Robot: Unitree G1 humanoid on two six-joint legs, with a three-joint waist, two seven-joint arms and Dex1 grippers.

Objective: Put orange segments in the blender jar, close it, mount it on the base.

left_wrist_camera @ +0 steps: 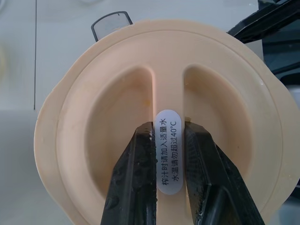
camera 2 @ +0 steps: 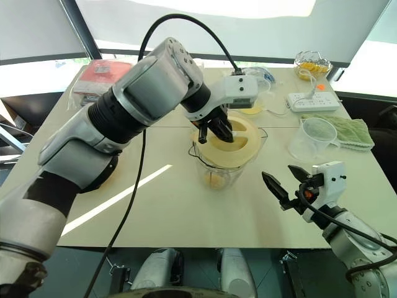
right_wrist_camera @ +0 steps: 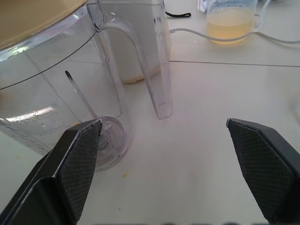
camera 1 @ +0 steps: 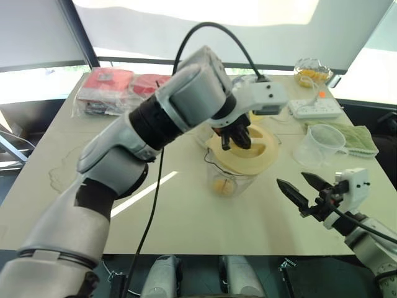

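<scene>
While clamped by left end effector [left_wrist_camera: 168, 154], lid [left_wrist_camera: 164, 93] atop blender jar [right_wrist_camera: 70, 93]

worktop [camera 1: 186, 217]: pale cream, with a bright strip of sunlight across the near left part
red packets [camera 1: 118, 84]: a couple in clear wrap, far left corner
power strip [camera 1: 315, 108]: white, far right, with a small orange switch
glass bowl [camera 1: 312, 69]: far right corner, yellow-orange bits inside
measuring cup [camera 1: 317, 146]: clear and empty, right side, just beside the cloth
green cloth [camera 1: 356, 138]: folded, at the right edge
small cup [right_wrist_camera: 231, 18]: clear, with yellowish liquid
</scene>
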